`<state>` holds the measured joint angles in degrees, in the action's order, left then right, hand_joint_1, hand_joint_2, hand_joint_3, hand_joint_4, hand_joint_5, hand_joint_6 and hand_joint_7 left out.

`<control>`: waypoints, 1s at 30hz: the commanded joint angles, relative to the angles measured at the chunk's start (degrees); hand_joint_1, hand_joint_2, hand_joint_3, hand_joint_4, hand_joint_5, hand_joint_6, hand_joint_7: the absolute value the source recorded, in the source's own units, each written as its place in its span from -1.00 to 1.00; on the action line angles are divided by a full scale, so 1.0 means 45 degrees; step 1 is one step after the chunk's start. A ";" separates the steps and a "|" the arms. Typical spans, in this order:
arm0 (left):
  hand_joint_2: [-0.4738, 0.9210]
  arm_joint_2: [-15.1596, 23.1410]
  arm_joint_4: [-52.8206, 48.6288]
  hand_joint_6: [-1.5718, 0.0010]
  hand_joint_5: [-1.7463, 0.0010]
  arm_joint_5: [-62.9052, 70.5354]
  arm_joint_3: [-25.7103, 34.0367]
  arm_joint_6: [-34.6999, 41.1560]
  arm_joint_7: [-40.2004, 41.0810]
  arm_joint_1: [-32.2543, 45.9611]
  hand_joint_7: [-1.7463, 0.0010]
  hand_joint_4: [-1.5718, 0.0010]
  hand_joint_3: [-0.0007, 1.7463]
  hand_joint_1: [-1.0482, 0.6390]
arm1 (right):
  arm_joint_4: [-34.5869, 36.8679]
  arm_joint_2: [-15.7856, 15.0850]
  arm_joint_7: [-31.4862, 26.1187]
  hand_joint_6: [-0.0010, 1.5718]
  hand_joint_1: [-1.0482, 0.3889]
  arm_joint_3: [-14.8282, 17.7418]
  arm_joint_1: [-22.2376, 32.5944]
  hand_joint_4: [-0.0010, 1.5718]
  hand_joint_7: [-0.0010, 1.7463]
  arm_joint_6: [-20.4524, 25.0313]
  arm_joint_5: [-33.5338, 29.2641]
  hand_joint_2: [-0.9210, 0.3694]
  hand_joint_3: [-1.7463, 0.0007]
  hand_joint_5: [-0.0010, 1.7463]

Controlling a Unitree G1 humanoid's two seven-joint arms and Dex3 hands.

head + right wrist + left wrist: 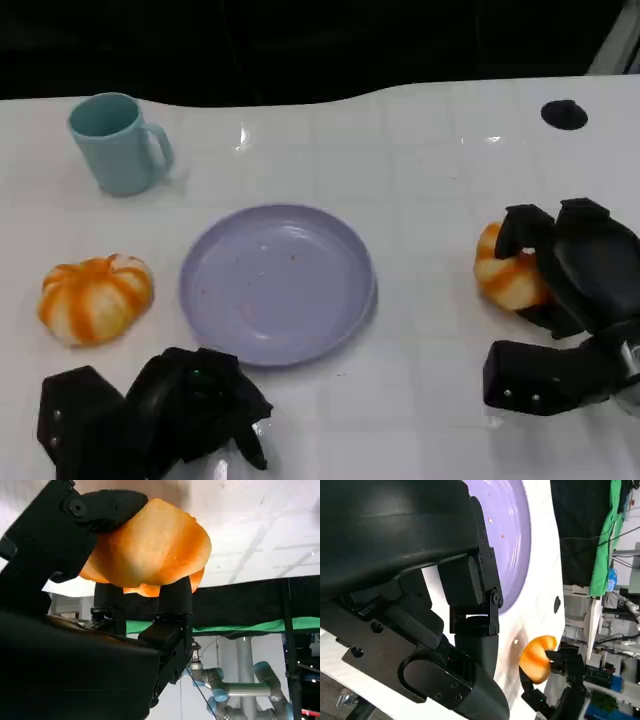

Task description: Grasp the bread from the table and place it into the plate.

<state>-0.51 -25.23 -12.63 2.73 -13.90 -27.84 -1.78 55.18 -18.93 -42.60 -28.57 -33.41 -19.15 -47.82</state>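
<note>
Right hand [565, 290] grips the bread [508, 272], black fingers [107, 505] wrapped over its glossy orange-and-cream crust, at the table's [430, 150] right side, well apart from the plate [277, 283]. Bread is rounded and ridged. Plate is lavender, round, shallow, smooth, with a few crumbs. Left hand [160, 410] hovers near the plate's front rim, fingers curled in, holding nothing. Second striped, pumpkin-shaped bun [95, 297] lies left of the plate. Teal mug [118, 143] stands upright behind it. Tabletop is glossy white.

Two breads [95, 298] [505, 273] (both orange-striped), one plate [277, 283], one mug [118, 143], two hands [175, 410] [570, 290].
</note>
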 commanded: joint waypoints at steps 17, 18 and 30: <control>0.80 0.0132 -0.0076 -1.00 0.00 -0.0034 0.0011 -0.0106 0.0020 0.0077 0.39 -0.98 -1.00 -1.00 | -0.4149 0.0412 0.0731 -0.02 0.24 0.0297 0.0737 0.28 1.00 -0.1488 0.0583 0.02 -0.59 1.00; 0.80 0.0130 -0.0065 -1.00 0.00 -0.0058 0.0010 -0.0128 -0.0021 0.0106 0.39 -0.98 -1.00 -1.00 | -0.4280 0.0556 0.0883 -0.01 0.25 0.0301 0.0713 0.29 1.00 -0.1553 0.0659 0.02 -0.61 1.00; 0.79 0.0114 0.0528 -1.00 0.02 -0.0005 -0.0219 0.0097 0.0108 0.0558 0.40 -0.99 -1.00 -1.00 | -0.4816 0.2149 0.2531 0.06 0.25 0.0102 0.0008 0.29 0.86 -0.0998 0.0580 0.12 -0.63 1.00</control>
<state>-0.57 -23.92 -12.56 1.77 -14.36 -27.87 -0.26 34.11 -9.93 -32.20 -28.06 -31.44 -23.71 -45.45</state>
